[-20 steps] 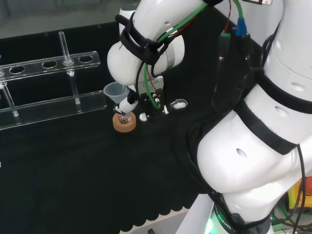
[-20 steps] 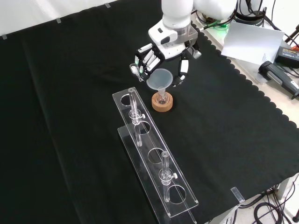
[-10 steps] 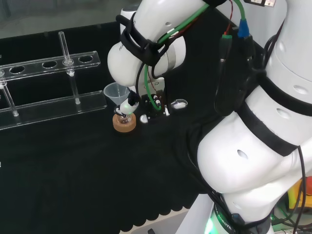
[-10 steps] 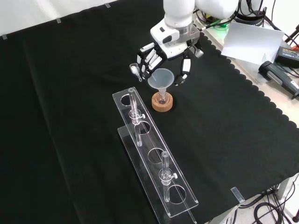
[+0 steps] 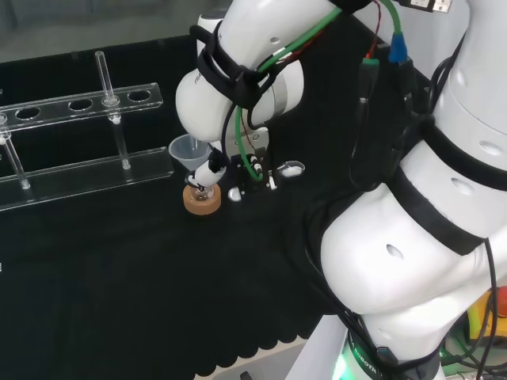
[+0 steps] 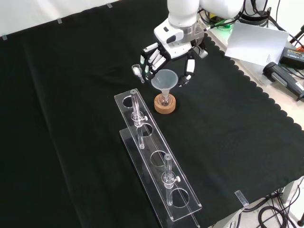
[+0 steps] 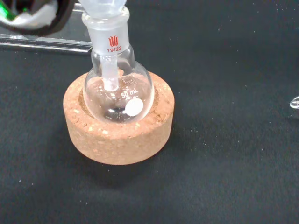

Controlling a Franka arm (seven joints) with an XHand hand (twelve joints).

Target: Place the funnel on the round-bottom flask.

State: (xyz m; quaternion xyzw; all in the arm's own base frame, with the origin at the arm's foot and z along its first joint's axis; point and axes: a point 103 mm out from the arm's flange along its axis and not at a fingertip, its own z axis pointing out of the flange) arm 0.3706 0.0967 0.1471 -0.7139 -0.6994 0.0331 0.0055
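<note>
Black cloth (image 6: 71, 95) covers the bench, with a clear acrylic rack (image 6: 156, 161) lying nearer the front view's camera than the cork ring (image 6: 165, 105). The hand (image 6: 166, 50) hovers just behind the funnel (image 6: 164, 79), fingers spread and released, holding nothing. The funnel's stem sits in the neck of the round-bottom flask (image 7: 117, 93) on the cork ring.

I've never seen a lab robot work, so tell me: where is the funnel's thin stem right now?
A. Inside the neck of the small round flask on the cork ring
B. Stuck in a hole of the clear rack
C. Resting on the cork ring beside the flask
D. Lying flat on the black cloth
A: in the wrist view the funnel stem runs down through the neck into the round-bottom flask, which sits in the cork ring.
</note>
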